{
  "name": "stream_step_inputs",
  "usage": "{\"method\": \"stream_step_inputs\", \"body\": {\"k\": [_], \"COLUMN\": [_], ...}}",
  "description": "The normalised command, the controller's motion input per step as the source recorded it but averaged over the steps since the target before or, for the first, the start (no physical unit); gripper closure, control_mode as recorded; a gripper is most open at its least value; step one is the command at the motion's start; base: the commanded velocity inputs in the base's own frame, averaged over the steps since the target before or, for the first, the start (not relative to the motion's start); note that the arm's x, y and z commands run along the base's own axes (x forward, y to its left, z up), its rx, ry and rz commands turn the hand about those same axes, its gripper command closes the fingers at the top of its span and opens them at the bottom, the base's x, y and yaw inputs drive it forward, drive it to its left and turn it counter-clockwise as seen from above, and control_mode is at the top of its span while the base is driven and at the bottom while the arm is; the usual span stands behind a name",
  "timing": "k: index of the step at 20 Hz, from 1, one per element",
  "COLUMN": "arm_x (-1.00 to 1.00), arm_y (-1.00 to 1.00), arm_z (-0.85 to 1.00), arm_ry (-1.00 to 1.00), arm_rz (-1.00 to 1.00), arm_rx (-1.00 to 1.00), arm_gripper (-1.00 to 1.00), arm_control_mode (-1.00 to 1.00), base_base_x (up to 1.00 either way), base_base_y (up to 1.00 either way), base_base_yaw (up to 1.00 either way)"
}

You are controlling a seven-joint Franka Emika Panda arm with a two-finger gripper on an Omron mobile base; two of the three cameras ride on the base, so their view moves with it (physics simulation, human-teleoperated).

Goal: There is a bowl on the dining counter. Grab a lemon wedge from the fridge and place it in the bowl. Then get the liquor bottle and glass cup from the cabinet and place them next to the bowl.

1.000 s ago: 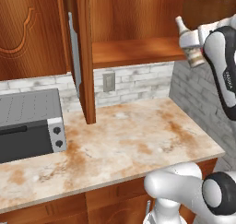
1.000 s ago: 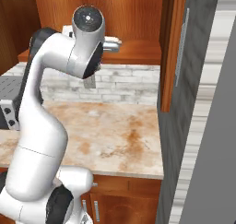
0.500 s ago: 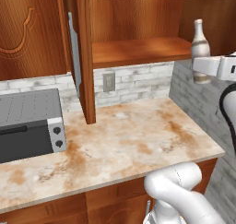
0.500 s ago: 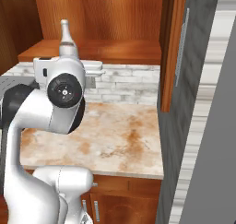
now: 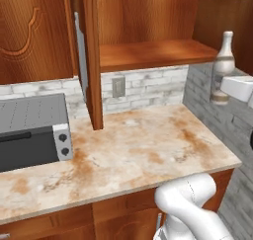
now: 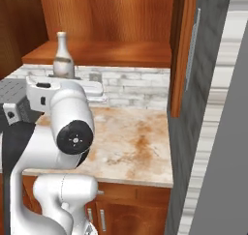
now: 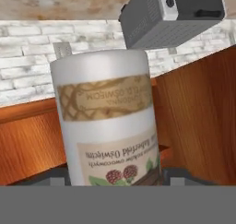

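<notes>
Step in hand: fetching the liquor bottle [image 5: 223,61]. It is upright, clear of the cabinet [image 5: 148,54] shelf, pinched in the gripper [image 7: 115,174]. Next move requires carrying it to the dining counter, beside the bowl.

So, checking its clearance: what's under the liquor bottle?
The pale grey-white liquor bottle sits in the gripper; its base shows just below the fingers. Brown-blotched beige counter lies well below.
</notes>
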Motion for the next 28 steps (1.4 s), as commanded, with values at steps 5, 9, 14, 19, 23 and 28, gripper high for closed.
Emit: {"method": "stream_step_inputs", "body": {"k": [5,9,14,19,23,28], "arm_x": [0.0,0.0,0.0,0.0,0.0,0.0], "arm_y": [0.0,0.0,0.0,0.0,0.0,0.0], "arm_z": [0.0,0.0,0.0,0.0,0.0,0.0], "arm_ry": [0.0,0.0,0.0,0.0,0.0,0.0], "arm_rz": [0.0,0.0,0.0,0.0,0.0,0.0], "arm_rx": [0.0,0.0,0.0,0.0,0.0,0.0], "arm_gripper": [1.0,1.0,1.0,1.0,1.0,1.0], "arm_control_mode": [1.0,1.0,1.0,1.0,1.0,1.0], "base_base_x": [-1.0,-1.0,-0.89,-0.29,0.47,0.91], "base_base_y": [0.34,0.69,0.97,0.99,0.85,0.56], "base_base_yaw": [0.53,0.57,0.57,0.55,0.47,0.44]}}
